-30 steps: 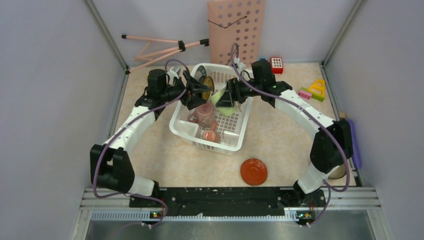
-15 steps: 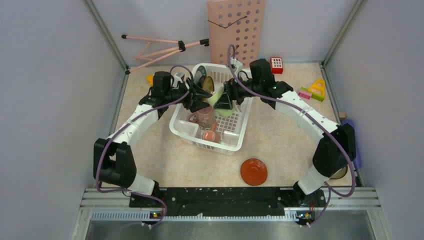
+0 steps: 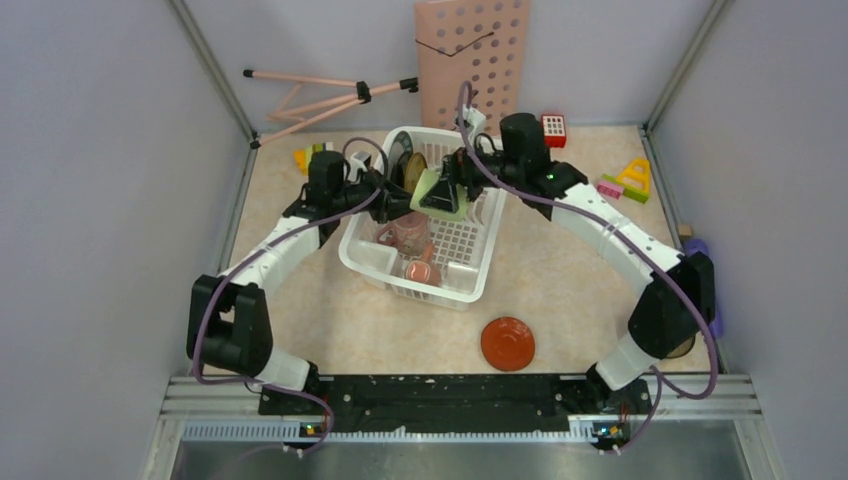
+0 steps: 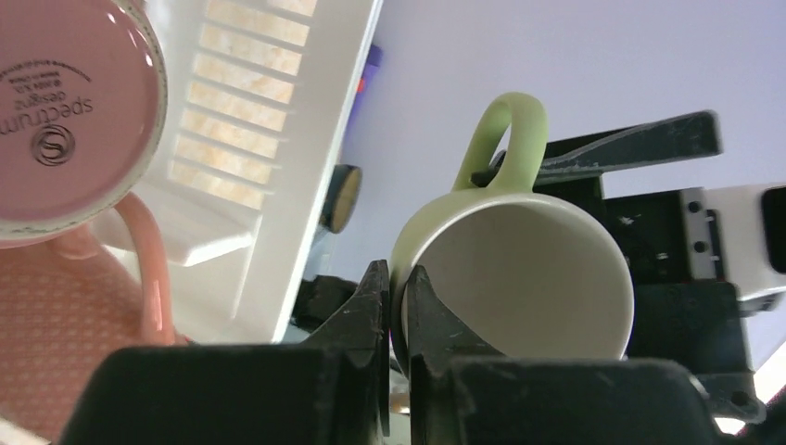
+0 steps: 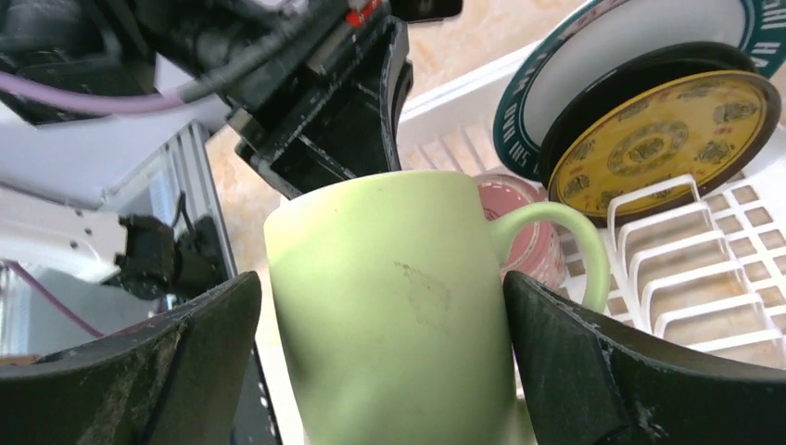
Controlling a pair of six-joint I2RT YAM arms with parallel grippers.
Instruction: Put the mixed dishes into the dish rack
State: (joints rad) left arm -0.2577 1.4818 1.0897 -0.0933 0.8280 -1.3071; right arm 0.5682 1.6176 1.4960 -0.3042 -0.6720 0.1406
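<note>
A pale-green mug [image 3: 437, 190] hangs over the white dish rack [image 3: 365, 262], between both grippers. My left gripper [image 4: 399, 273] is shut on the mug's rim [image 4: 519, 269], one finger inside and one outside. My right gripper [image 5: 382, 287] stands open around the mug's body [image 5: 389, 352], with a gap at its left finger. The yellow plate [image 5: 663, 130], black plate [image 5: 649, 65] and green-rimmed plate [image 5: 630, 37] stand in the tines. A pink mug [image 3: 408, 228] and a salmon-orange mug [image 3: 421, 270] lie in the rack. An orange saucer [image 3: 507, 343] sits on the table.
A pink perforated board [image 3: 470, 55] and a folded tripod [image 3: 320, 95] lean at the back wall. Toy blocks lie at the back right [image 3: 625, 180], beside the board [image 3: 553, 128] and at the back left [image 3: 310, 157].
My left gripper has closed onto the green mug's rim. My right gripper's jaws have spread wider off the mug's sides. The mug has shifted a little toward the back of the rack.
</note>
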